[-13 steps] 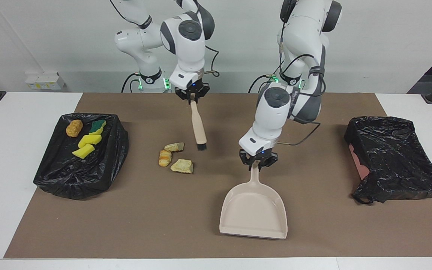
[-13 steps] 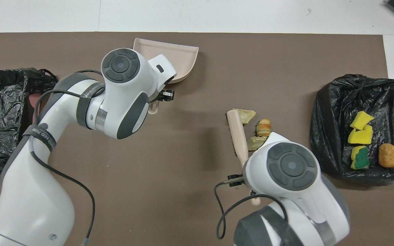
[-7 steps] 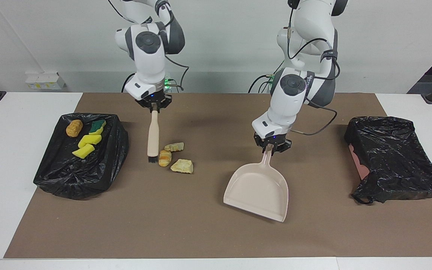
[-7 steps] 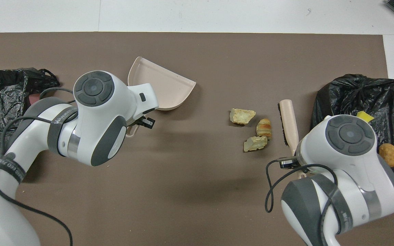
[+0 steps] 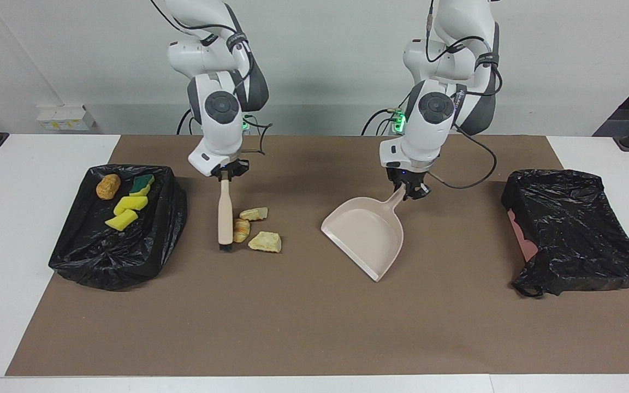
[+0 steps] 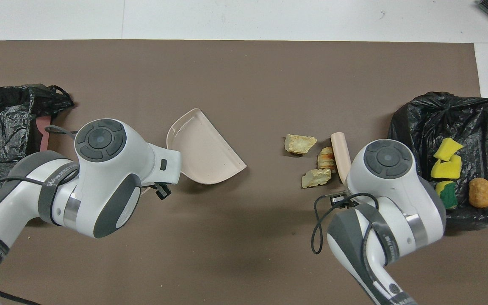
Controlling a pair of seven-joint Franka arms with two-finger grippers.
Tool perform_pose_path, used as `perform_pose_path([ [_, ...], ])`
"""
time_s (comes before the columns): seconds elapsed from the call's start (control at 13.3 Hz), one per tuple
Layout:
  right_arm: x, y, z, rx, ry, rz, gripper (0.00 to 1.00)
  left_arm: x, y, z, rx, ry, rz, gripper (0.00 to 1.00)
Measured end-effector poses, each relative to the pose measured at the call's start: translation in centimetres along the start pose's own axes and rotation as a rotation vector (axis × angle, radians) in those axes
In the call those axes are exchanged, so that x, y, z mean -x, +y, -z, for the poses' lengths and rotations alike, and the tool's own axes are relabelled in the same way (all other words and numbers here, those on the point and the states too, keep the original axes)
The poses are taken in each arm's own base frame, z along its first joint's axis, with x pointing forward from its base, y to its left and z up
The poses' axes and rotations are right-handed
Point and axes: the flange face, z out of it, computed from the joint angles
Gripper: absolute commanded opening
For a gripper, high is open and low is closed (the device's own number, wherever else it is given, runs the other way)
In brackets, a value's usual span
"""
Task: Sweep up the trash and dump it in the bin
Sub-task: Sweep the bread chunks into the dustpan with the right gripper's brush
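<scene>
The right gripper (image 5: pixel 228 173), clamped on the brush (image 5: pixel 225 218), should sweep flat toward three o'clock. The three bread chunks (image 5: pixel 251 228) lie beside the brush mid-bench. The left gripper (image 5: pixel 410 189), gripping the dustpan (image 5: pixel 366 236), must lower its lip first.

The white bench (image 5: pixel 30 229) has a brown paper mat (image 5: pixel 303 316) on it. Two black plastic bags (image 5: pixel 120 234) (image 5: pixel 576 229) and three pale bread-like chunks (image 5: pixel 254 226) lie on the mat.
</scene>
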Motion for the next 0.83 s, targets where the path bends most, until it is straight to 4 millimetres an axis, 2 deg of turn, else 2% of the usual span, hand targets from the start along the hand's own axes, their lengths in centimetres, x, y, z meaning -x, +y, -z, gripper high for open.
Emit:
perform_pose_path([
  [0.45, -0.9, -5.2, -1.4, -0.074, 0.033, 0.005, 0.00, -0.9, 1.0, -0.1, -0.013, 0.014, -0.274, 0.00],
  [0.68, -1.7, -9.5, -2.2, -0.147, 0.029, 0.035, 0.00, -1.9, 1.9, -0.3, -0.034, 0.035, -0.362, 0.00],
  [0.83, -1.6, -12.5, -1.4, -0.222, 0.013, 0.040, 0.00, -3.1, 3.4, -1.5, -0.034, 0.029, -0.400, 0.00],
])
